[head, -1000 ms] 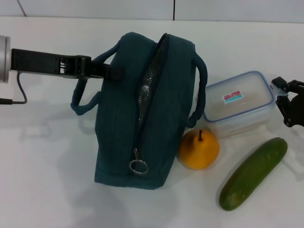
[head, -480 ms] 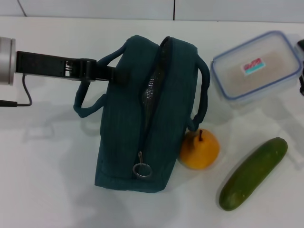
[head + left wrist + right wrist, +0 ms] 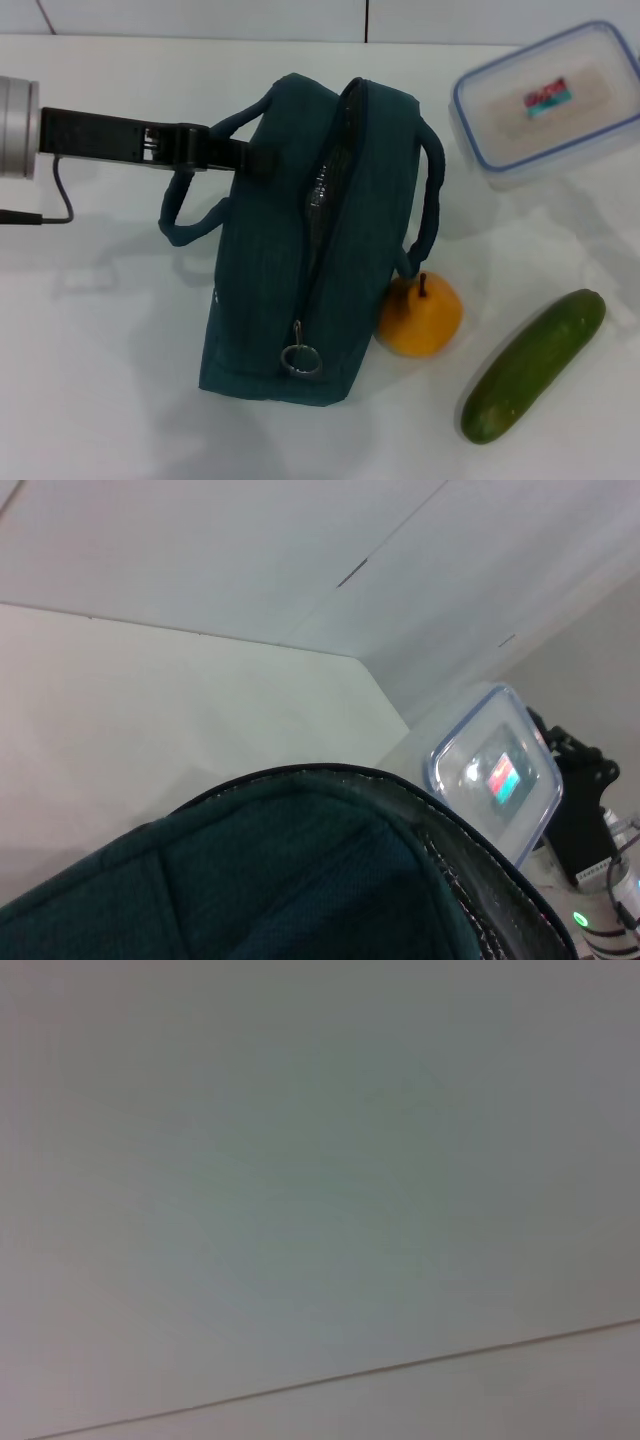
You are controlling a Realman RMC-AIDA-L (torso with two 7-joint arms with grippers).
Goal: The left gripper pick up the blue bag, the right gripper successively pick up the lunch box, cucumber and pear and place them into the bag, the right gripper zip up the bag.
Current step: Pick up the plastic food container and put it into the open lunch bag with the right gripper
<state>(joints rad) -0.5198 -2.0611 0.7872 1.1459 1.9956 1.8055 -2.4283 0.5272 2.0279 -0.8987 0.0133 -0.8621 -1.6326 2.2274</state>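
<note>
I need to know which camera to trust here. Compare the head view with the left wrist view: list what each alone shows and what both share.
Only the head view shows the pear, the cucumber, the zipper's ring pull and the left gripper at the bag's handle. Only the left wrist view shows the right gripper behind the lifted box. Both show the blue bag and the lunch box.
</note>
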